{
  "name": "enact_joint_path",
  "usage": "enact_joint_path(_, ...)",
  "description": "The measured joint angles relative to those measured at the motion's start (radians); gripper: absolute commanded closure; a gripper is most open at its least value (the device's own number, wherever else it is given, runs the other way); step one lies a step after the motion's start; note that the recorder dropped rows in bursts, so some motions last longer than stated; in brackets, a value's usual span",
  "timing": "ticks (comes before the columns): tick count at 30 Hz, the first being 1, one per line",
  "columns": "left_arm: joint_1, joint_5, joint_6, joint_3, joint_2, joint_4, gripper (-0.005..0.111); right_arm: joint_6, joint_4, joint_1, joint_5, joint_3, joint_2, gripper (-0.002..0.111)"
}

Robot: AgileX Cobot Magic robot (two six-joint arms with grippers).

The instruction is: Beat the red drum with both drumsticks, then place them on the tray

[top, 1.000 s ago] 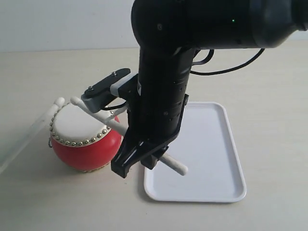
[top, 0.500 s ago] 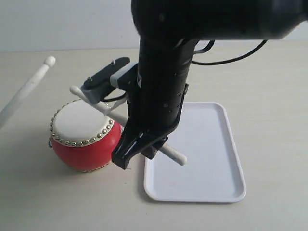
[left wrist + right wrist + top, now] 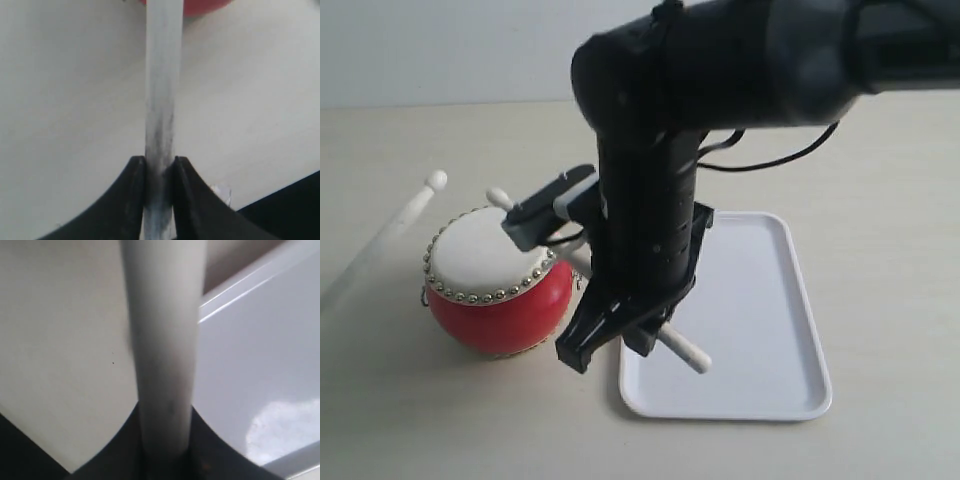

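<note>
While I watch from the exterior camera, the red drum point(image 3: 498, 290) stands upright on the pale bench point(image 3: 880, 180), in its left half and well clear of the far edge. Its cream skin faces up, ringed by brass studs.

The white tray point(image 3: 760, 330) lies flat just to the right of the drum, with its long sides running toward the far edge. Nothing lies flat in it.

My right arm, large and black, comes down between drum and tray. The right claw point(image 3: 612, 345) is clamped around the right drumstick point(image 3: 682, 350) partway along its shaft. The blunt end of that stick pokes out above the tray's left half, well in from the rim. Its bead tip is over the far side of the drum skin. I cannot tell whether the bead touches the skin, because the wrist camera housing hides part of the stick.

In the left wrist camera, the left claw point(image 3: 159, 162) is closed tight on the left drumstick point(image 3: 161, 75), a scuffed pale shaft pointing toward the drum's red side. From outside, this stick slants in from the bench's left side, slightly blurred. Its bead is raised just beyond the drum's far left rim, apart from the skin.
</note>
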Motion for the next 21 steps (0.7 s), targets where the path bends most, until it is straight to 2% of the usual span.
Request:
enact_joint_path(7, 0.0, -0.025, 0.0, 0.049, 0.175, -0.01, 0.107, 0.01, 0.0, 0.0, 0.0, 0.0, -0.233, 0.108)
enact_joint_path(13, 0.0, -0.01, 0.0, 0.043, 0.303, -0.018, 0.107, 0.012, 0.032, 0.0, -0.002, 0.0, -0.333, 0.108)
enact_joint_path(17, 0.0, 0.014, 0.0, 0.007, 0.295, -0.02, 0.107, 0.012, 0.057, 0.0, -0.043, 0.019, -0.318, 0.108)
enact_joint_path(21, 0.0, 0.037, 0.0, -0.026, 0.216, -0.028, 0.107, 0.012, 0.068, 0.0, -0.097, 0.086, -0.231, 0.108)
